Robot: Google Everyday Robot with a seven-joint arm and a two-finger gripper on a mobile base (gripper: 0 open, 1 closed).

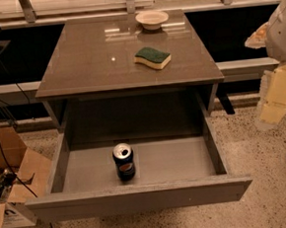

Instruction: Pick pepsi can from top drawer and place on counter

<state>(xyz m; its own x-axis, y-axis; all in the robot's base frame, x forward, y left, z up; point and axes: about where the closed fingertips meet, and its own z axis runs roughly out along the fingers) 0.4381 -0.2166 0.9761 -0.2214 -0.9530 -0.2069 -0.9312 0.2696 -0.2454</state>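
Observation:
The pepsi can point(123, 161) stands upright inside the top drawer point(139, 198), left of the drawer's middle and near its front panel. It is dark blue with a silver top and a round logo. The drawer is pulled fully out from under the counter point(94, 60). My gripper point(274, 100) hangs at the right edge of the view, beside the cabinet's right side and above the floor. It is well to the right of the can, higher than it, and holds nothing that I can see.
A green-and-yellow sponge point(152, 58) lies on the counter right of centre. A white bowl point(152, 19) sits at the counter's back edge. A cardboard box point(10, 181) with cables stands on the floor at the left. Speckled floor lies right of the drawer.

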